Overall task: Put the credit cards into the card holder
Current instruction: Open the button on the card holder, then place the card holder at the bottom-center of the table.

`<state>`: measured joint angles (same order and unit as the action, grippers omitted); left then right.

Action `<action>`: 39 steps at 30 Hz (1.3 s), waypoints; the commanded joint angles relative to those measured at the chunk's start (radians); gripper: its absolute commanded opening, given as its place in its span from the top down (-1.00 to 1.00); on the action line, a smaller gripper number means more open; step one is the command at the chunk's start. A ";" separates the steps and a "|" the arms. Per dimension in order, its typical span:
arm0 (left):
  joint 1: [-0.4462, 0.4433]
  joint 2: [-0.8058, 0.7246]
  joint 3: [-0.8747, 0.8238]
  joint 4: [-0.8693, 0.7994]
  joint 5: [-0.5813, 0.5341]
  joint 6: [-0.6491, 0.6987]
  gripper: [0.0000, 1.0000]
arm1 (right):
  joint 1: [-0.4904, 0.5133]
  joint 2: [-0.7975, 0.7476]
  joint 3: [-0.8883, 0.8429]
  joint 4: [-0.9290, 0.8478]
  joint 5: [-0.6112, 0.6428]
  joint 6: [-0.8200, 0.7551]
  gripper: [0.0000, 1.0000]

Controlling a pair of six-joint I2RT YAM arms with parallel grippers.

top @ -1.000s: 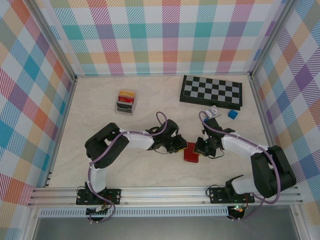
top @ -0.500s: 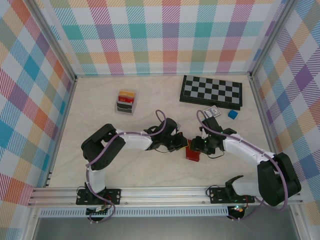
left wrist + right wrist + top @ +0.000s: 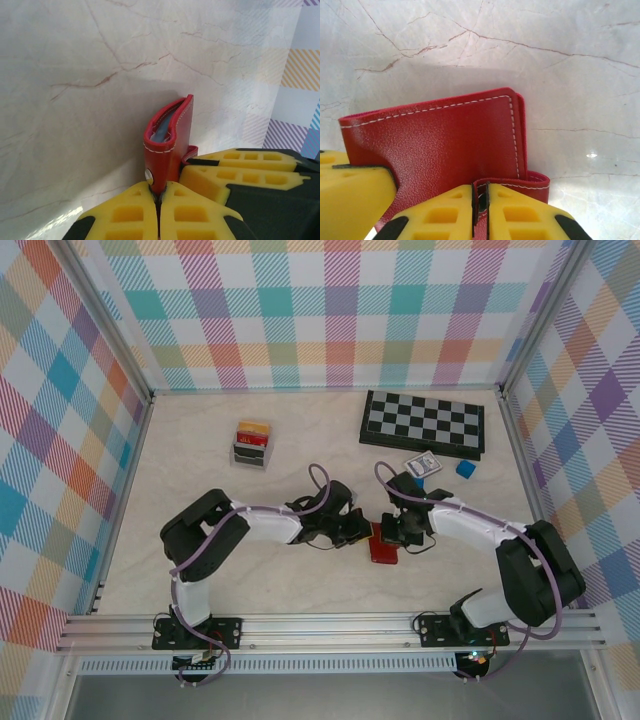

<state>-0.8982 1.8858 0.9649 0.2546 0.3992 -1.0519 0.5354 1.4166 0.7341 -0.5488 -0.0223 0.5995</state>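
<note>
card holder [image 3: 382, 548] | on pale marbled table [image 3: 200, 470] | checked walls [image 3: 330, 320] around

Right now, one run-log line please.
left hand: shut on card holder | right hand: shut on card holder | card holder: pinched from both sides, barely open | credit cards: stacked far left

Card holder [image 3: 440, 135] bottom hidden behind jaws — credit cards [image 3: 252, 436] too small to count.
</note>
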 commanded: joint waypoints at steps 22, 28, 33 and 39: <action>0.044 -0.122 -0.130 -0.017 0.010 0.048 1.00 | -0.112 -0.030 -0.075 -0.105 0.088 -0.010 0.75; 0.044 -0.120 -0.124 -0.038 0.007 0.057 1.00 | -0.111 -0.001 -0.066 -0.142 0.113 -0.008 0.62; 0.046 -0.117 -0.111 -0.079 0.001 0.086 1.00 | -0.111 0.003 -0.065 -0.155 0.117 -0.005 0.57; 0.065 -0.150 -0.116 -0.193 -0.029 0.144 1.00 | -0.094 -0.072 0.020 -0.212 0.060 -0.011 0.42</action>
<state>-0.8585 1.7840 0.8478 0.1719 0.3992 -0.9604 0.4335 1.4048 0.7082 -0.6949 0.0639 0.5991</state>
